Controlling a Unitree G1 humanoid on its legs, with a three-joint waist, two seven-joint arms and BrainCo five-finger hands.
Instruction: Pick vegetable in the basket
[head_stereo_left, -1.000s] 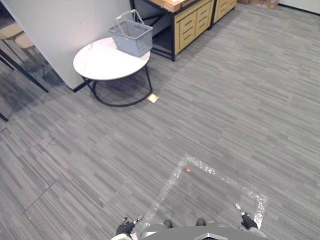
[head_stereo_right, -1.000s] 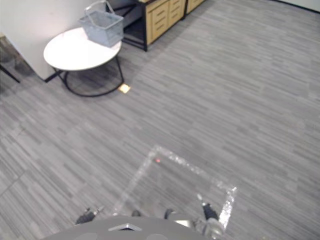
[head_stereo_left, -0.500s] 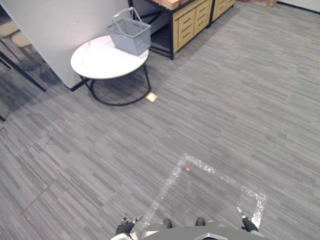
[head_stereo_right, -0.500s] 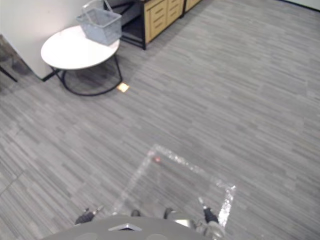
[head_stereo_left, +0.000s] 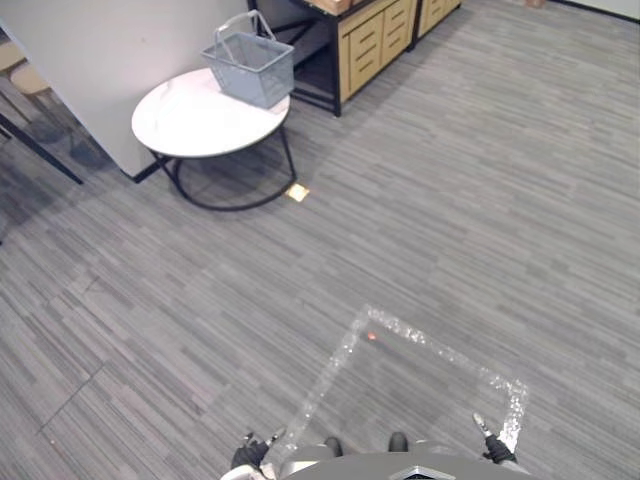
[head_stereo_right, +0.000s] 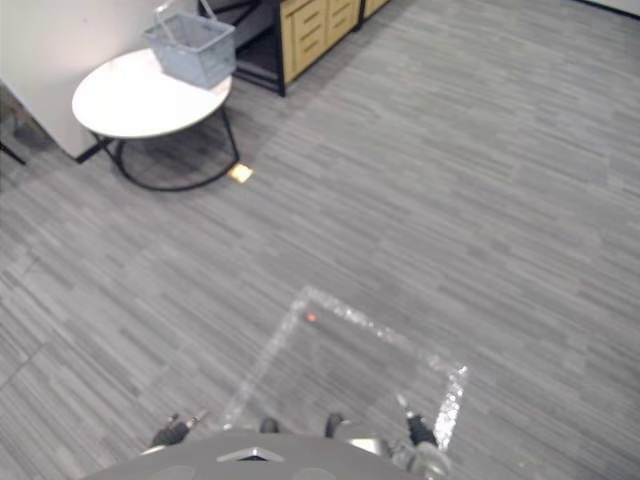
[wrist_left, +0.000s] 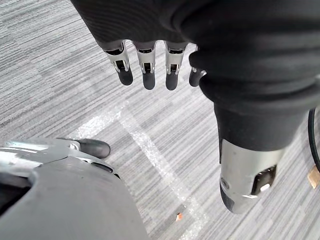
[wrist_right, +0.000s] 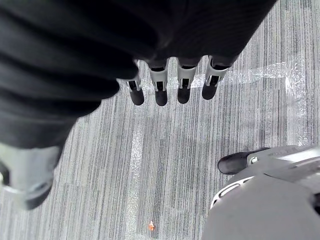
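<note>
I see the grey basket in the upper left of the head frames. It is a rectangular tub with mesh-like walls and thin hoop handles standing upright. It sits on the far edge of a round white desk with a smooth top and black wire legs. Its long side runs roughly across the frame, dipping toward the right, and from here I cannot tell what lies inside it. Beside the desk is a wooden drawer cabinet, and a small yellow square lies on the floor, which is grey carpet in fine stripes. A square of shiny translucent tape is marked out near the bottom of the frame, well apart from the desk. My left hand hangs with its fingers straight and relaxed, grasping nothing, and my right hand does the same. The wrist views bring the tape and a tiny orange scrap on the carpet up close, while the head views give me the desk and basket.
</note>
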